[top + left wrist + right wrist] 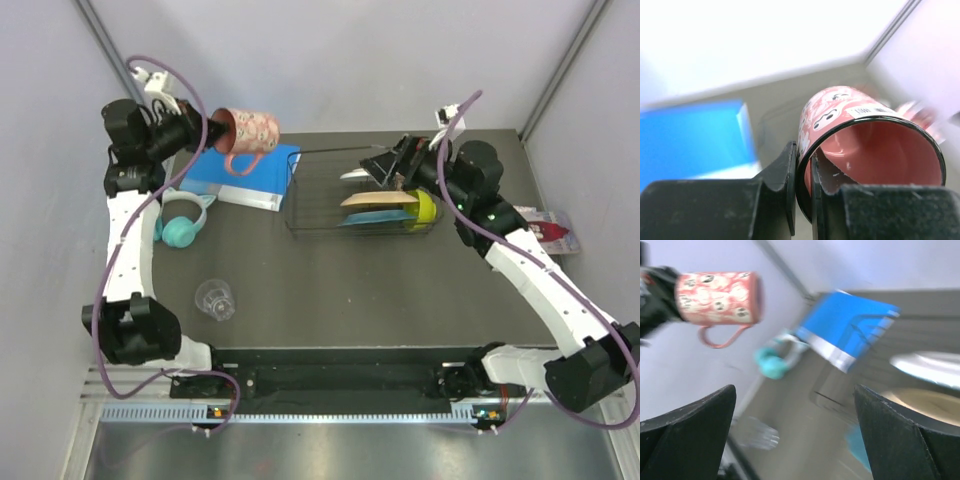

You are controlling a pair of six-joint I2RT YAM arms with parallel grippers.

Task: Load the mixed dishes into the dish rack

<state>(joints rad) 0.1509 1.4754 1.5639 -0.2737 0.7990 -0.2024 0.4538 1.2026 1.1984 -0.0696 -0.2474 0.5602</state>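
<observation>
Hard to make out, left to right: in the left wrist view, only a blurred blue book (690,135) and the rim and inner wall of the red patterned mug (875,150), its lower part cut off behind the black fingers; in the right wrist view, heavy blur throughout, with the clear glass (757,435) barely legible at the bottom; in the top view, a white plate (352,174) partly covered by the right gripper (388,165), and farther right an unidentifiable red-and-white item (556,232) at the edge of the table (350,290). Counted in the top view, left to right: one pair of teal headphones (182,222) just beside the book's near-left corner; one glass, upright and alone on the table near the left arm; one mug, in the air over the book's far edge; one dish rack (292,205) just right of the book. Holds three plates, namely the white one, a peach plate (375,199) and a teal plate (372,219), plus one lime bowl (427,208) at the right end; cannot tell whether lying or leaning. Left gripper (804,165): nearly closed, pinching the mug's rim wall, one finger inside and one outside, mug on its side, handle hanging down. Right gripper: spread fully wide, holding nothing, poised over the rack's far right part.
</observation>
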